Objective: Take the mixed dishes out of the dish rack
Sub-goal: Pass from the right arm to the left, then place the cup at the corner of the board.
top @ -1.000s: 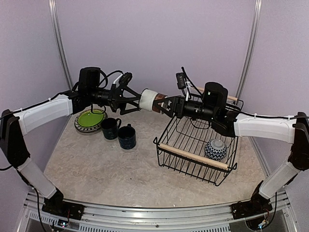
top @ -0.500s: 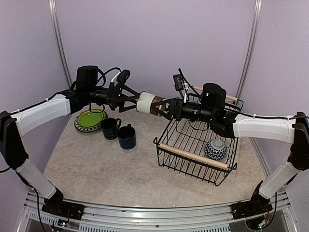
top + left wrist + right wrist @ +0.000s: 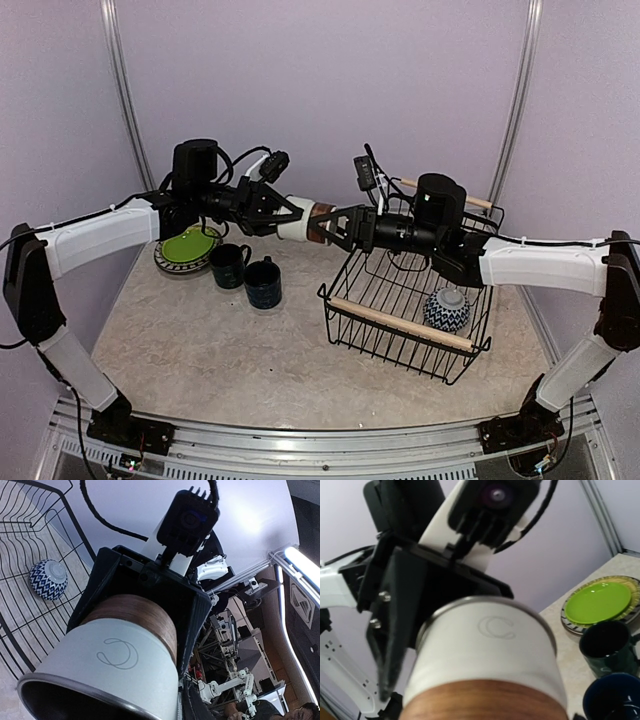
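The small metal cup, white with a brown wood-look band, hangs on its side in the air between the two arms. My right gripper is shut on its brown base end, and my left gripper is closed round its white rim end. In the left wrist view the cup fills the lower frame. The right wrist view shows the same cup close up. The dish rack sits at the right with the blue-white bowl upside down inside it.
On the table at the left lie the lime green plate, stacked on patterned plates, and two dark blue mugs beside it. A wooden rod handle spans the rack's near side.
My left gripper has slid onto the cup's white end and closed on it. The right gripper has kept its hold, and the cup has drifted slightly left.
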